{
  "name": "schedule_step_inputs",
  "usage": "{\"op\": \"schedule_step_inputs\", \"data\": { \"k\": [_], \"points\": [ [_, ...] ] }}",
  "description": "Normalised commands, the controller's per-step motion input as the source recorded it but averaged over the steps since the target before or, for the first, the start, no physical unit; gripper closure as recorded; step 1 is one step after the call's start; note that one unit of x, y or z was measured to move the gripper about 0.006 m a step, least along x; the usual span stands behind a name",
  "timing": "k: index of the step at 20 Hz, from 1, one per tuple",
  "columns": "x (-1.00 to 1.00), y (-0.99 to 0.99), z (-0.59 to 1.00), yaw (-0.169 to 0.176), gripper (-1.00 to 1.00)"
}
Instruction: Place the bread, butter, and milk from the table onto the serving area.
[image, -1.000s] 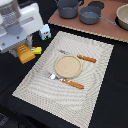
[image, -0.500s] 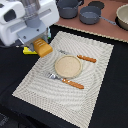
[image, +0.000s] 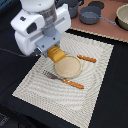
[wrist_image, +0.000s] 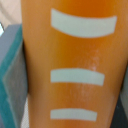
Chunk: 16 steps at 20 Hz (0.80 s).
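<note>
bread (image: 56, 53) sits pinched in my hand (image: 52, 50), an orange-brown slab poking out from under the white housing, and in the wrist view it fills nearly everything, an orange face (wrist_image: 75, 65) crossed by pale bars, with a grey-teal pad (wrist_image: 12, 75) of one finger pressed along its side. a second ago i hung farther toward the exterior view's left, out by the edge of the serving area (image: 95, 85); since then i have carried the bread inward, so it now hangs over the striped cloth, just beside the round plate (image: 68, 66) and on the side away from the fork (image: 62, 80). a knife (image: 87, 58) lies past the plate, apart from me. i judge the carry for this item nearly finished: what is left is to lower it onto the plate and let go, and i would keep it off the plate rim so it lands flat rather than tilted. i cannot tell from these views whether the slab already touches the mat. butter and milk show nowhere in either view, so i reckon both are yet to be fetched from the bench (image: 115, 107), and the task is early.
</note>
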Motion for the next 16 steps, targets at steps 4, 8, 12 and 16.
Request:
{"op": "schedule_step_inputs", "data": {
  "k": [4,8,12,16],
  "points": [
    [0.98,0.15,-0.02,-0.021,1.0],
    [0.86,0.22,-0.08,-0.022,1.0],
    [0.7,0.33,-0.07,-0.008,1.0],
    [0.31,0.31,-0.03,0.0,1.0]
  ]
}}
